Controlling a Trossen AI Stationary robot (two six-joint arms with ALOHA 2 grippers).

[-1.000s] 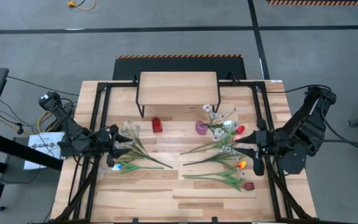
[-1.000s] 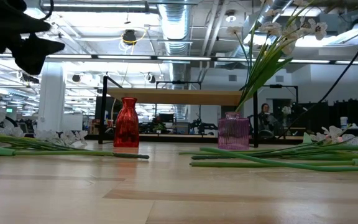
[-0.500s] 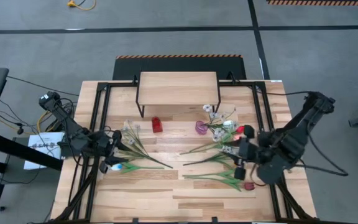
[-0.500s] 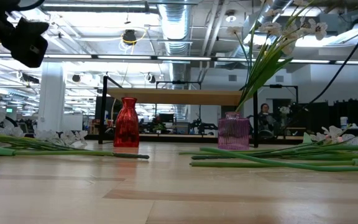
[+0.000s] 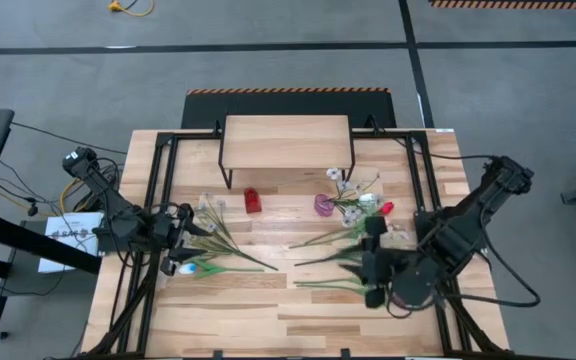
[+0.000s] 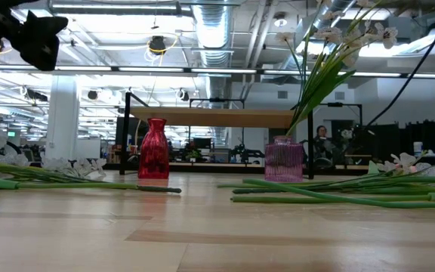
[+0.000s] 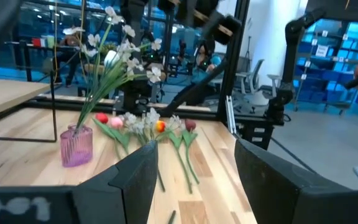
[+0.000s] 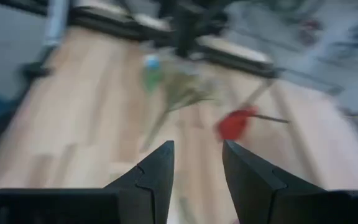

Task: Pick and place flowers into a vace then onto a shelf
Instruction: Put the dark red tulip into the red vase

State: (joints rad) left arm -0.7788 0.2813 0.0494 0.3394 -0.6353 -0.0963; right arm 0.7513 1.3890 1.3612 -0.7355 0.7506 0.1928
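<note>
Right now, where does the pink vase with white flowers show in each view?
High view: pink vase at table centre, just right of the red vase.
Low view: pink vase right of centre, red vase to its left.
Left wrist view: pink vase at left.
Right wrist view: not in it.
Shared landmark: the red vase.

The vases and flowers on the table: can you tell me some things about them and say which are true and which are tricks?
1. The pink vase already has flowers in it. True.
2. The red vase is full of flowers. False: it is empty.
3. The shelf has a vase standing on it. False: both vases stand on the table in front of it.
4. Both grippers hold nothing. True: the left gripper and right gripper are open above loose flowers.
</note>
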